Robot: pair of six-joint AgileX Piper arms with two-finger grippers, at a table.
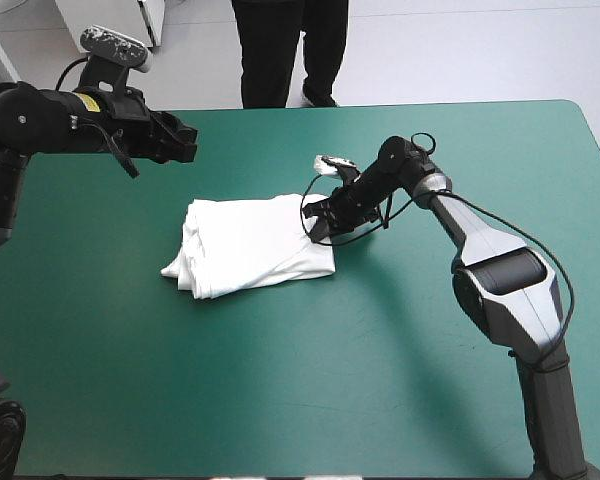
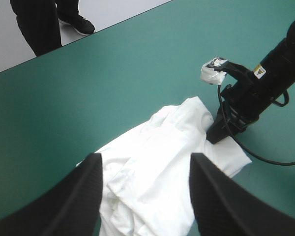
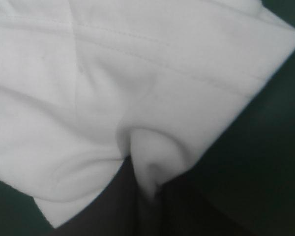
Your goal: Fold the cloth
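**Right pinch on folded bundle: unfold/drag risk**

The T-shirt [image 1: 248,248] is seen as a folded bundle near the middle of the teal-green table [image 1: 400,390], slightly left of centre. The right gripper [image 3: 143,173] is pinched all but closed on the bundle's right-hand edge, with a small pucker of cloth caught between the black fingers. How many layers are held cannot be told. The left gripper [image 2: 145,164] is raised above the table toward the far-left side, well clear of the cloth. Its fingers are part open and nothing is held.

Risks, as judged:
- If only the top layer is gripped, the fold would be peeled open on lift.
- If the pinch is pulled sideways, the whole bundle would be dragged and the layers skewed, as nothing is pinned on the left side.
- The bite looks shallow and close to the edge, so cloth could be lost mid-move.
- On release, the pucker could be snagged and the corner tugged out of line.
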